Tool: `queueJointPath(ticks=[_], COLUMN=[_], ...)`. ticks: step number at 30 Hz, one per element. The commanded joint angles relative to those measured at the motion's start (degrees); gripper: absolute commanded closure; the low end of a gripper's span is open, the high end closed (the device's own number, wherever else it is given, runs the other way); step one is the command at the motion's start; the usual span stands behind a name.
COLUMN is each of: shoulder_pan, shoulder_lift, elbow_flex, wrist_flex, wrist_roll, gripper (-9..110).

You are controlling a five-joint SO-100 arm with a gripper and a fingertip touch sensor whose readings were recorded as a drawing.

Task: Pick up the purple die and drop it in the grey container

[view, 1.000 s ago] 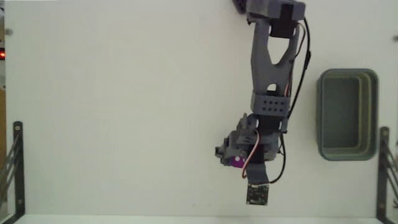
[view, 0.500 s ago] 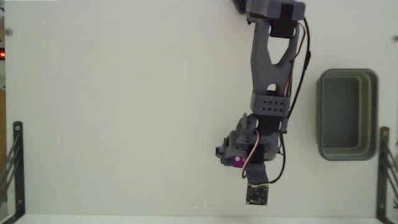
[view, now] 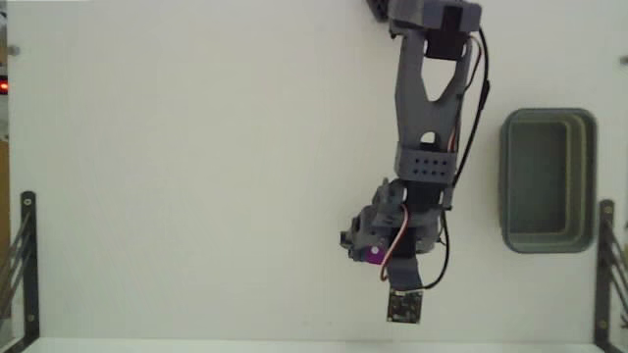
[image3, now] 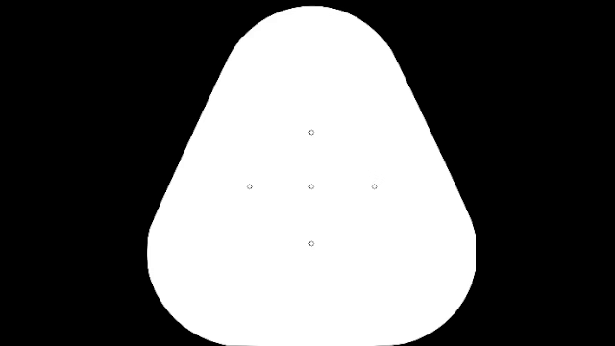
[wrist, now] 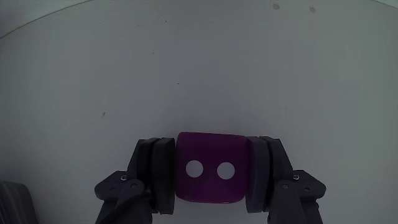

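The tool (wrist: 211,180) is clamped on the purple die (wrist: 210,167): in the wrist view its two dark pads press flat against the die's left and right faces, and the face with two white pips is turned toward the camera. The grip is square and centred, with the die seated between the pads rather than at their tips. In my judgement that suits a carry, since a rounded cube pinched off-centre would tend to twist out.

In the fixed view the die (view: 374,255) shows only as a small magenta patch under the wrist, near the lower middle of the white counter (view: 196,176). Whether it has cleared the counter cannot be settled from either view; the surface behind it looks pale and featureless.

The grey container (view: 548,179) stands at the right side of the fixed view, well apart from the tool, open side up and apparently empty. The small black circuit board (view: 404,307) just below the tool in that view is the wrist camera, mounted on the tool itself.

Assessment: the grasp is made; lifting, travel to the container and release remain. The arm's cable hangs on the container side and could drag.
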Motion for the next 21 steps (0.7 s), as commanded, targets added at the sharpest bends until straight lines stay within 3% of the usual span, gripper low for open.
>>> queueJointPath(ticks=[1, 21], shoulder_pan=[0.1, 0.1], shoulder_lift=[1.7, 1.7], elbow_flex=[0.5, 0.5], wrist_flex=[-0.4, -0.4], wrist_roll=[0.3, 0.3], gripper=[37, 42])
